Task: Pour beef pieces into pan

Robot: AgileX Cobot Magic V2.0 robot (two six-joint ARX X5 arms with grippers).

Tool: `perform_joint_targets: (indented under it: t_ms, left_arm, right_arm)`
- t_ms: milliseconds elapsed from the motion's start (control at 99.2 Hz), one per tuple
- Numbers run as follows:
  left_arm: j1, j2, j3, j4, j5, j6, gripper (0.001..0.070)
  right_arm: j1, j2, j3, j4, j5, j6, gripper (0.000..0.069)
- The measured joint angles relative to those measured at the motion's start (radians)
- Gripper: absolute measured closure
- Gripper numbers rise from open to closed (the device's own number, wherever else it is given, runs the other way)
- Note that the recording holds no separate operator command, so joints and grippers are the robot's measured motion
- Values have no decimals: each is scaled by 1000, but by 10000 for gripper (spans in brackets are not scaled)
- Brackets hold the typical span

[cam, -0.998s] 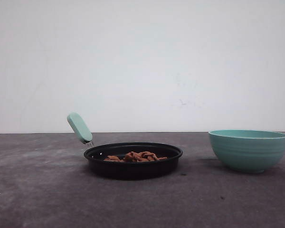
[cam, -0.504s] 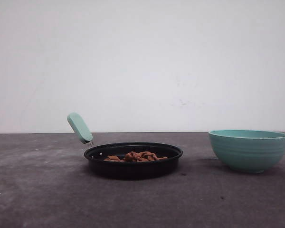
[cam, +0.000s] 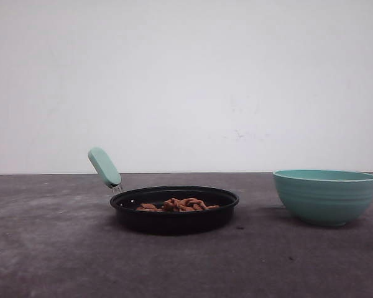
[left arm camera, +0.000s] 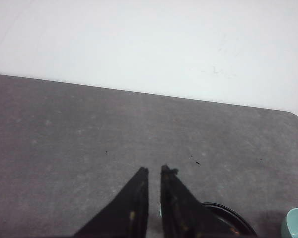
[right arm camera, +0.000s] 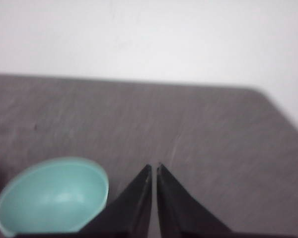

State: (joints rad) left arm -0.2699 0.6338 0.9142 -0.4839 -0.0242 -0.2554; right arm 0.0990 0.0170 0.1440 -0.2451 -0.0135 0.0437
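Beef pieces (cam: 177,204) heaped inside pan (cam: 174,210), reddish-brown curled strips, piled around middle of pan floor, top of heap just below rim level. Pan sitting flat on grey table (cam: 50,248), roughly centre of front view, slightly left of middle. Mint-green handle (cam: 104,167) angled up and to the left from pan's left rear edge, joined by a short metal neck.

Teal ribbed bowl (cam: 325,196) upright on table to the right of pan, well apart from it, no contact. From right wrist view, bowl interior (right arm camera: 54,196) looks bare and glossy. A few dark specks on table in front of and between pan and bowl.

Left gripper (left arm camera: 154,171) seen from its wrist camera: two black fingers (left arm camera: 134,198) nearly pressed together, narrow slit between tips, nothing pinched. Hanging above bare table, short of pan rim (left arm camera: 228,215), which peeks out past fingers; sliver of bowl (left arm camera: 295,223) at frame edge.

Right gripper (right arm camera: 154,167) seen from its wrist camera: fingers (right arm camera: 174,203) also pressed almost together, thin gap only, nothing held. Positioned well back from bowl, tips over bare table, not touching bowl. View slightly blurred.

Plain white wall (cam: 186,81) behind table.
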Motion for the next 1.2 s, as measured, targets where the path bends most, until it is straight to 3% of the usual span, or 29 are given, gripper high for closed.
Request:
perform_joint_targets:
  t_ms: [141, 353, 1200]
  left_arm:
    - [-1, 3, 0, -5, 0, 0, 688]
    - [-1, 0, 0, -5, 0, 0, 688]
    - [-1, 1, 0, -5, 0, 0, 688]
  right_arm:
    - [-16, -13, -100, -13, -69, 13, 675]
    - [-8, -13, -110, 26, 11, 43, 675]
    - [-9, -13, -111, 29, 11, 70, 675]
